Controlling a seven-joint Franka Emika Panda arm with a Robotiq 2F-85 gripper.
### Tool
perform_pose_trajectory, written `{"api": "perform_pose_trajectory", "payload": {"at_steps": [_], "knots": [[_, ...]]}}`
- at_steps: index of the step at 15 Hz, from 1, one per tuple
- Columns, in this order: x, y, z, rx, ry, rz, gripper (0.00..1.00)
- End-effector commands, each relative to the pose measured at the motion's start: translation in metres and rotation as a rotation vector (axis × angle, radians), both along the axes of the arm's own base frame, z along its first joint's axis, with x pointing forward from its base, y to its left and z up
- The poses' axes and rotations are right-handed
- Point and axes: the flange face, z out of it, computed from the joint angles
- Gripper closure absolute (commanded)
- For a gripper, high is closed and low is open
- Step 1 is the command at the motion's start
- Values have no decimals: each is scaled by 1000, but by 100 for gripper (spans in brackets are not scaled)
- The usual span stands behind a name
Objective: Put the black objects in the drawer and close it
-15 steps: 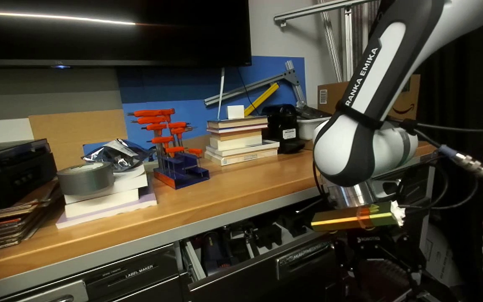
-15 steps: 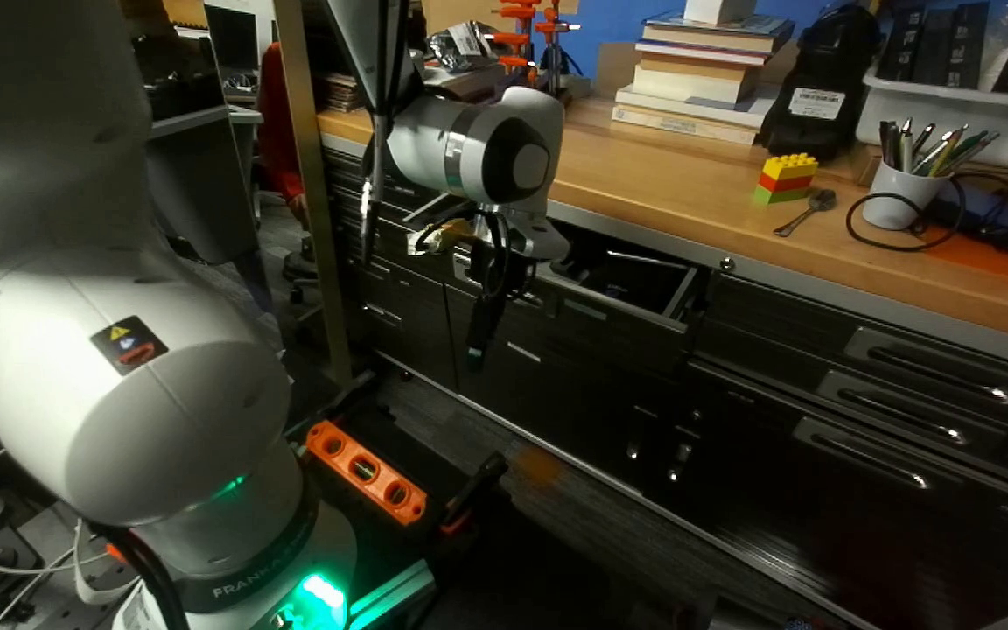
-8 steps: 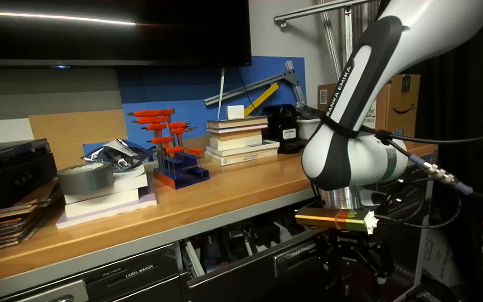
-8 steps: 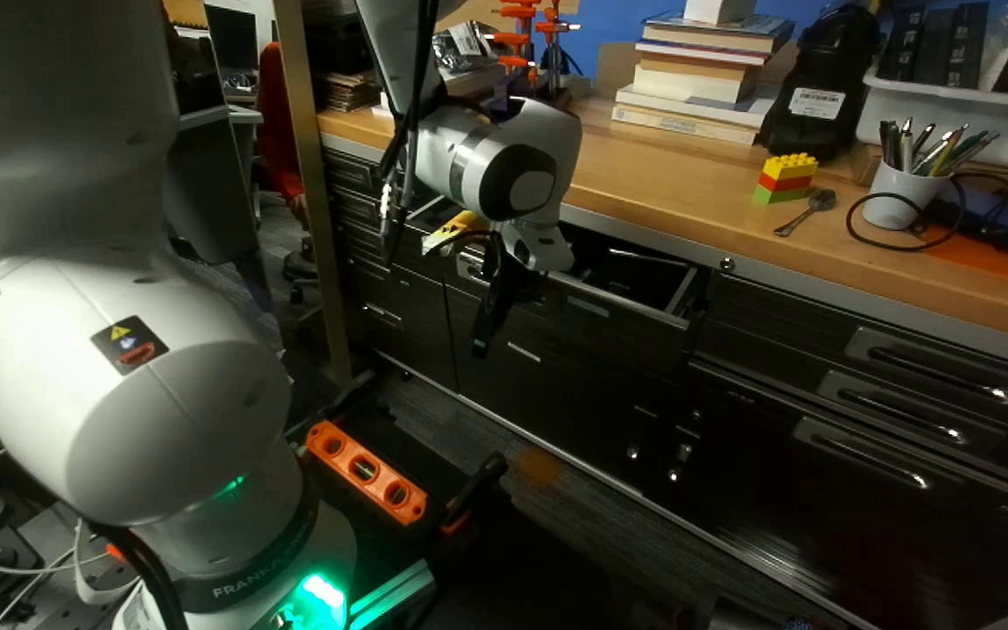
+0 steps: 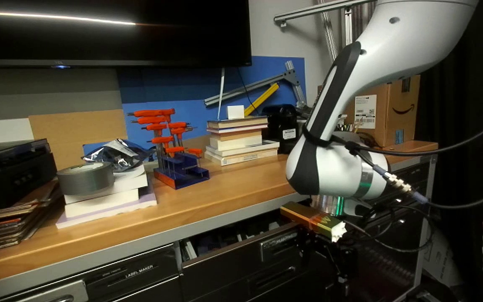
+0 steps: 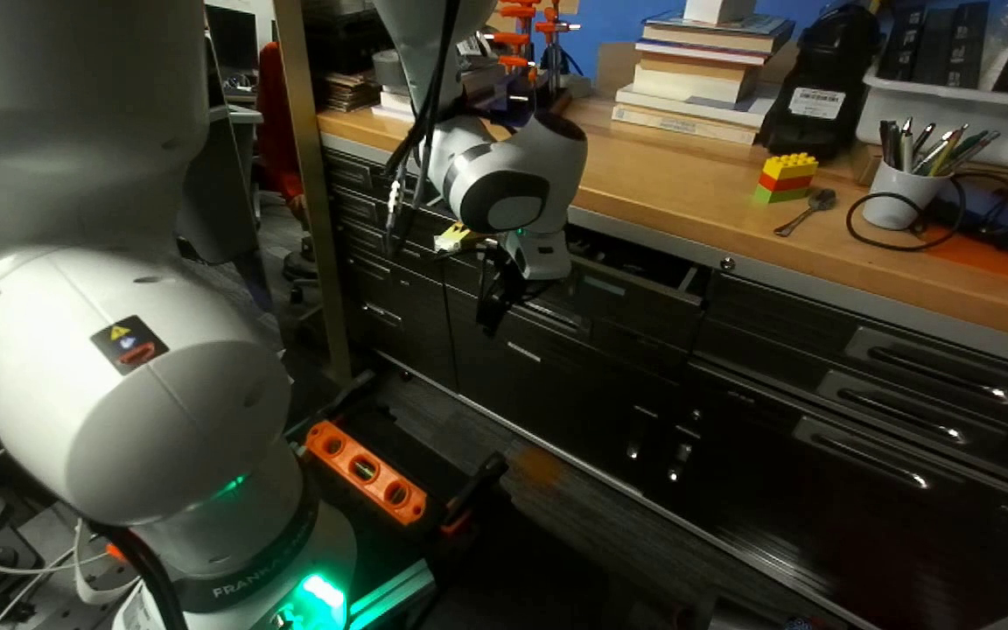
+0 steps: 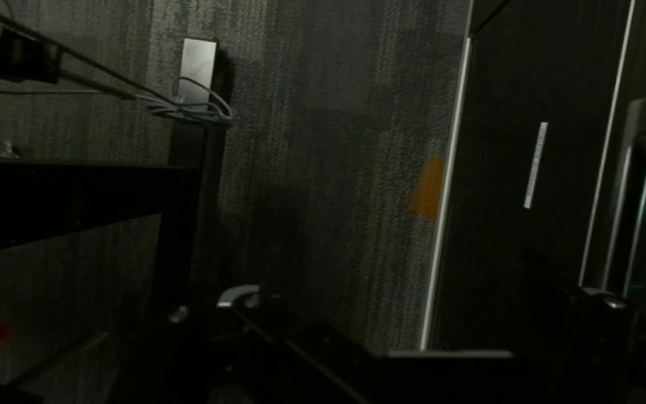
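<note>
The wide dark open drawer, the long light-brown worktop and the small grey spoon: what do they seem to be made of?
Wide dark open drawer: probably painted metal, dull sheen; smooth front, thin rim.
Long light-brown worktop: wood or laminate, satin; warm tone, soft reflections.
Small grey spoon: likely metal, fairly shiny; pale highlights on its bowl.

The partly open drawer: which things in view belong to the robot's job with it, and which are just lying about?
Part of the job:
the partly open drawer
dark items inside it, likely those to stow, too shadowed to tell apart
the tool, open

Just lying about:
duct tape roll
T-handle hex keys
toy brick stack
metal spoon
pen cup
spirit level
</note>
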Motion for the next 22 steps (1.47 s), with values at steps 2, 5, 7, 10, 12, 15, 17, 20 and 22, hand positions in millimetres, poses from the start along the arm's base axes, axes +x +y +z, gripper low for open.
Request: {"api": "perform_pose_trajectory", "payload": {"at_steps": [2, 5, 7, 10, 12, 15, 17, 20, 22], "knots": [[54, 25, -6, 31, -121, -13, 0], [79, 40, -9, 31, -163, 7, 0], [92, 48, -11, 38, -182, 17, 0], [95, 50, -10, 39, -196, 22, 0], [92, 47, -10, 34, -198, 27, 0], [78, 36, -6, -9, -177, 103, 0], [58, 20, 2, -53, -142, 198, 0], [11, -14, 14, -116, -55, 257, 0], [-19, -34, 26, -136, -21, 313, 0]]}}
